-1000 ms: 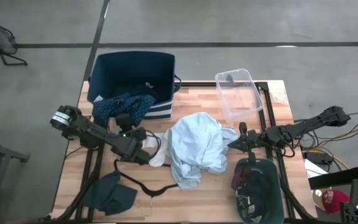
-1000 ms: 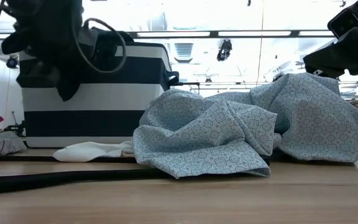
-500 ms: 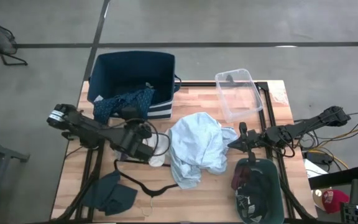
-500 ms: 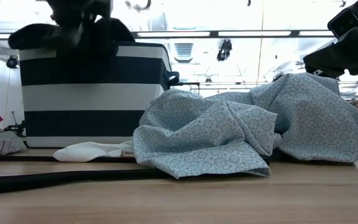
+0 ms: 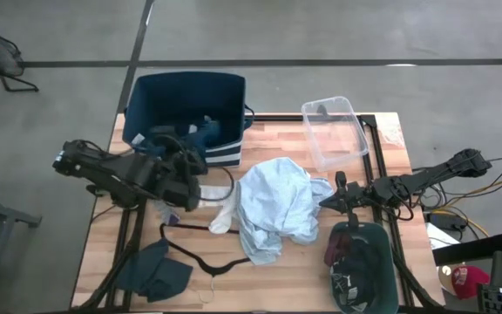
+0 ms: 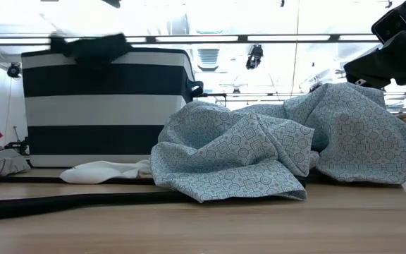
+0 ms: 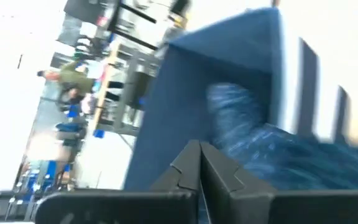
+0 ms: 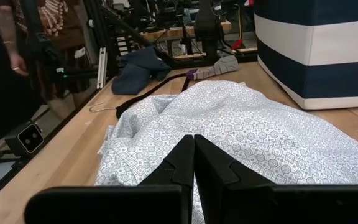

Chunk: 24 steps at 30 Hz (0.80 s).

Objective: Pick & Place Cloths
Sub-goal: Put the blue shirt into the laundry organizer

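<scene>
Left gripper is hovering at the front rim of the striped navy bin near the bench's far left corner, its fingers closed on the navy white-dotted piece. Just beyond the fingertips, the navy white-dotted piece is lying inside the bin, part of it draping over the rim; the gripper is holding the cloth.

Right gripper is waiting near the bench's right edge, its fingers shut on nothing and pointing at the pale-blue shirt, which is sitting crumpled in the middle of the bench just ahead of them. A small white piece is peeking out from the shirt's left side, near the left arm's wrist. The dark teal piece is lying at the near left corner, and the black wire hanger is stretching between it and the shirt. At the near right corner a dark green tray is holding the maroon piece with other small cloths. A clear plastic tub is standing at the far right of the bench.
</scene>
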### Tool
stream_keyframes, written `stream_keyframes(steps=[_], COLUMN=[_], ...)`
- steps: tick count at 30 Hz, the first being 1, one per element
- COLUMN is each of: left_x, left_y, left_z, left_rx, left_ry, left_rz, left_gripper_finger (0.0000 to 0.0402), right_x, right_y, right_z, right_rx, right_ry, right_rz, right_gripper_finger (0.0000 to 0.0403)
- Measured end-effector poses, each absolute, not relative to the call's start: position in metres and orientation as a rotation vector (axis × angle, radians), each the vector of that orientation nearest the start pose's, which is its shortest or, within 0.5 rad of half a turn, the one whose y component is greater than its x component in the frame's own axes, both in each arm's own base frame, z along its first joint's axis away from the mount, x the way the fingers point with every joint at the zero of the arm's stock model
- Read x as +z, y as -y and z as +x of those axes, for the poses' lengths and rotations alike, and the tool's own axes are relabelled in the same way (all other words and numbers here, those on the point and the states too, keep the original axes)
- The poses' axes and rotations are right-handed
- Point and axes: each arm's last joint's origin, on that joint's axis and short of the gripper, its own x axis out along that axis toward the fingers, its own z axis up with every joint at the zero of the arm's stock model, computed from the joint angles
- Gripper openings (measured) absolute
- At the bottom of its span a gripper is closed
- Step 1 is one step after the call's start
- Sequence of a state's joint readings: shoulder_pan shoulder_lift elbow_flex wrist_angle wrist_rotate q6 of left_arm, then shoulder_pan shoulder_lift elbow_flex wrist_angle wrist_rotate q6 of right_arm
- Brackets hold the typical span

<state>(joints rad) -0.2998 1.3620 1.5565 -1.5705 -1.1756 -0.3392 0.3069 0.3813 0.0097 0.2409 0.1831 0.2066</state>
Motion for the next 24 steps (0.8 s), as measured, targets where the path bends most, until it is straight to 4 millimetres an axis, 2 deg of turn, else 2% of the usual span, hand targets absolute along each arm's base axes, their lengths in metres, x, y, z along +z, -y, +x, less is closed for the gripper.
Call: stream_keyframes(steps=[4,7,10,14,18,24], left_x=[0.409,0.416,0.414,0.404,0.385,0.325], left_y=[0.022,0.018,0.022,0.039,0.060,0.091], left_z=[0.197,0.190,0.188,0.192,0.204,0.221], left_rx=[0.958,0.943,0.847,0.693,0.557,0.397], left_ry=[-0.827,-0.808,-0.840,-0.890,-0.915,-1.030], left_rz=[0.602,0.479,0.378,0.261,0.209,0.206], left_gripper_finger=[0.0007,0.0004,0.0010,0.0012,0.0004,0.0004], right_x=[0.156,0.156,0.156,0.156,0.156,0.156], right_y=[-0.031,-0.031,-0.031,-0.031,-0.031,-0.031], right_z=[0.116,0.116,0.116,0.116,0.116,0.116], right_rx=[0.110,0.110,0.110,0.110,0.110,0.110], right_ry=[-0.139,-0.139,-0.139,-0.139,-0.139,-0.139], right_rz=[0.174,0.174,0.174,0.174,0.174,0.174], right_gripper_finger=[0.0009,0.0009,0.0009,0.0009,0.0008,0.0009])
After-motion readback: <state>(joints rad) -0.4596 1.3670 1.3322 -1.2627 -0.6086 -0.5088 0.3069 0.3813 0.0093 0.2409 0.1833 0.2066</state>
